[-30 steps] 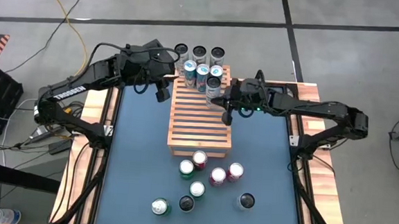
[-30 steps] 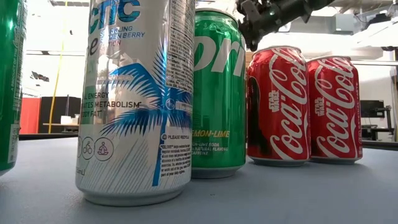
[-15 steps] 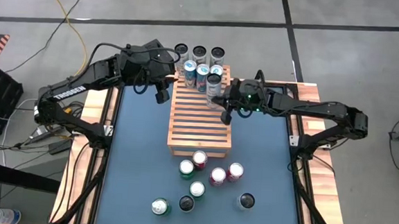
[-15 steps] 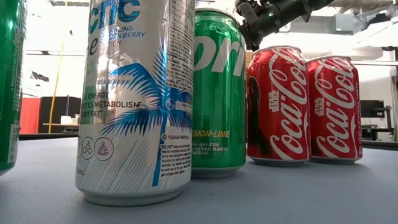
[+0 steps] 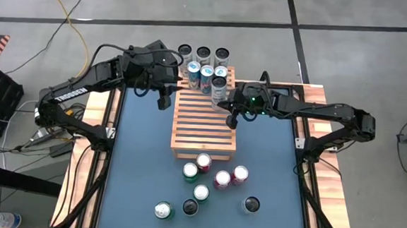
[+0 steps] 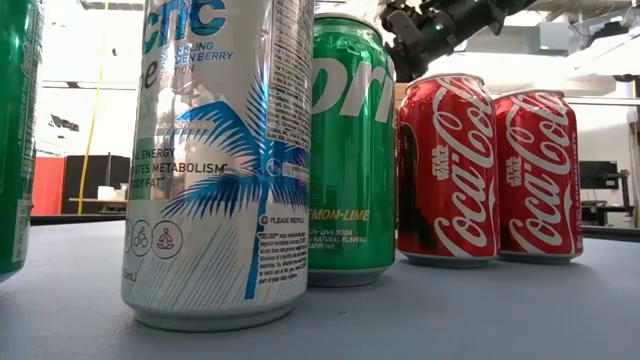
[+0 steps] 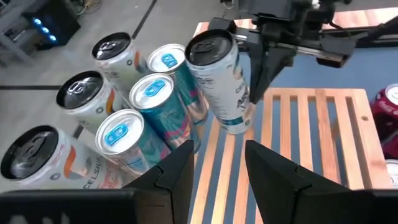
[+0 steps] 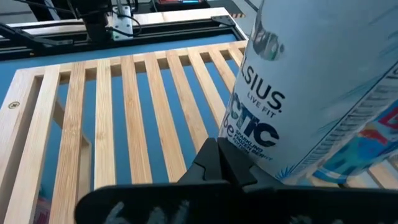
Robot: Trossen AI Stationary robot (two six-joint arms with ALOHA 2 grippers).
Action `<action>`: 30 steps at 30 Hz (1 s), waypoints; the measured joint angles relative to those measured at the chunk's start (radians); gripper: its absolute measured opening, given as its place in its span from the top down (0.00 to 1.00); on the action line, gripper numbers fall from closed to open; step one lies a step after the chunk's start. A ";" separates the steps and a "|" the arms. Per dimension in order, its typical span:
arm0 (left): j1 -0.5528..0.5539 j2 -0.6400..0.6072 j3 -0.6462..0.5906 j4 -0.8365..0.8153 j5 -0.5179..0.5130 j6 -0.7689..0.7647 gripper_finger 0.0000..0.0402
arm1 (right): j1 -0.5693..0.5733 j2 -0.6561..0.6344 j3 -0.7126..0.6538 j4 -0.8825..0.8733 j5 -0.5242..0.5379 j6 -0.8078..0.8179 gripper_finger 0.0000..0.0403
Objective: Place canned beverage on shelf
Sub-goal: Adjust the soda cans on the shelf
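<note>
The white-and-blue beverage can (image 5: 218, 86) stands on the light-brown slatted wooden shelf (image 5: 204, 125) at its far right corner. Beside it, the right gripper (image 5: 232, 110) is fully closed, empty. The left gripper (image 5: 164, 97) hovers part-open, holding nothing.

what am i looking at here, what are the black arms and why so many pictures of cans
These are two robot arms at a blue table, each ending in a two-finger gripper. One camera looks down from above, one sits at table height among the loose cans, and one rides on each wrist. A slatted wooden shelf lies in the middle with cans at its far end. The right gripper is shut beside an upright white can on the shelf, apparently nudging it. The left gripper hovers by the shelf's other side, part open and empty.
</note>
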 joint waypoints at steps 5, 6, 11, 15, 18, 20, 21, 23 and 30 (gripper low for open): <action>0.001 0.003 0.000 0.004 -0.001 -0.022 0.67 | 0.000 0.000 0.000 -0.031 0.000 0.000 1.00; 0.001 0.007 0.001 0.005 -0.001 -0.022 0.67 | 0.000 0.000 0.000 -0.034 0.002 0.000 1.00; 0.001 0.033 0.001 0.009 0.035 -0.029 0.67 | 0.000 0.000 0.000 -0.039 0.029 0.000 1.00; 0.001 0.076 0.000 0.008 0.088 -0.033 0.67 | 0.000 0.000 0.000 -0.047 0.048 0.001 1.00; 0.001 0.101 0.000 0.012 0.118 -0.033 0.67 | 0.000 -0.001 0.000 -0.072 0.052 0.005 1.00; 0.001 0.109 0.000 0.016 0.122 -0.031 0.67 | 0.000 -0.001 0.000 -0.081 0.052 0.008 1.00; 0.001 0.112 0.000 0.020 0.122 -0.030 0.67 | 0.000 -0.001 0.000 -0.084 0.052 0.008 1.00; 0.001 0.116 0.000 0.019 0.124 -0.038 0.67 | 0.000 -0.001 0.000 -0.089 0.055 0.009 1.00; 0.001 0.144 0.000 0.042 0.173 -0.058 0.67 | 0.001 -0.001 0.000 -0.094 0.082 0.016 1.00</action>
